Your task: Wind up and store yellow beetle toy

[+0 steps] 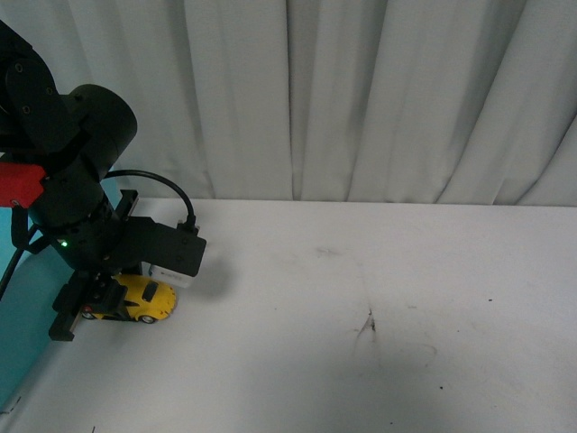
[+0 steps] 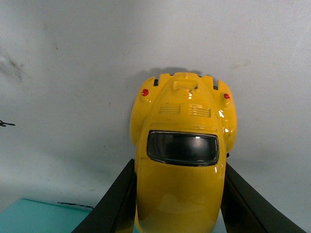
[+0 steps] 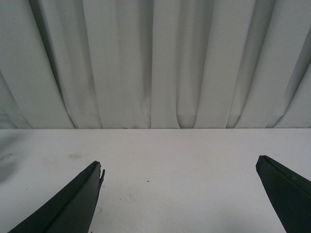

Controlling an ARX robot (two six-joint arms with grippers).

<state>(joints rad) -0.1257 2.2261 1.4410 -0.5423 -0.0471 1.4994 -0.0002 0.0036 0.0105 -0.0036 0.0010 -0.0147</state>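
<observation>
DESK: Yellow beetle toy, glossy, rounded, dark-windowed. Placed where?

PHOTOG: Down at the left side of the white tabletop, seemingly on its wheels, just beside a flat teal surface. Possibly the storage spot; hard to tell. Tail end with its two red lamps pointing away from the left wrist camera.

DESK: Biggest risk from here?

PHOTOG: Probably a slip. Slick curved paint held between two smooth black pads along the flanks only; could squirt forward under extra squeeze. Could also skid instead of winding if dragged back with too little downward press. Once wound, might shoot across the table towards the pale pleated curtain if let go short of storage.

DESK: State of the left gripper?

PHOTOG: Narrowed to the car's width, black fingers pressed against both sides of the body. Nothing else touched, as far as shown.

DESK: And the right gripper?

PHOTOG: Spread wide, empty, hanging above the tabletop and facing the curtain. Out of sight in the front view, with no toy anywhere between its fingers.
</observation>
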